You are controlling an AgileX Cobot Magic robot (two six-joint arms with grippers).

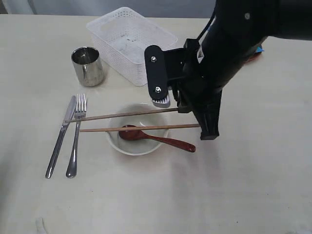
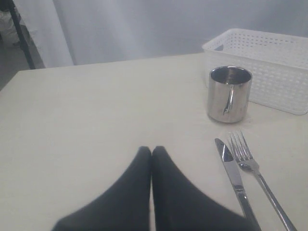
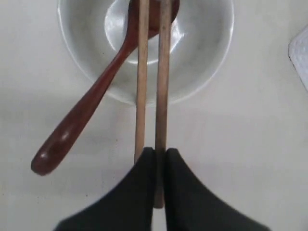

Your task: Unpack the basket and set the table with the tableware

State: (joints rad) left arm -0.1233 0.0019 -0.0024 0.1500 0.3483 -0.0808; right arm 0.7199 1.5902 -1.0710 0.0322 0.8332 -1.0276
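Observation:
My right gripper [image 1: 187,111] [image 3: 160,153] is shut on the near end of one brown chopstick [image 3: 163,82]. The second chopstick [image 3: 141,82] lies alongside, its end hidden behind a finger. Both chopsticks [image 1: 126,122] span the pale bowl [image 1: 139,144] [image 3: 207,53], their far tips by the fork [image 1: 76,139] [image 2: 250,163]. A reddish-brown spoon [image 1: 158,139] [image 3: 82,120] rests in the bowl with its handle over the rim. The knife [image 1: 59,139] [image 2: 233,175] lies beside the fork, and the steel cup [image 1: 87,66] [image 2: 229,94] stands behind them. My left gripper [image 2: 151,150] is shut and holds nothing, hovering over bare table [image 2: 86,120].
The white lattice basket [image 1: 131,41] [image 2: 269,62] stands at the back, behind the bowl and right of the cup. A bit of blue and red [image 1: 257,52] peeks out behind the right arm. The big black right arm hides the table behind it.

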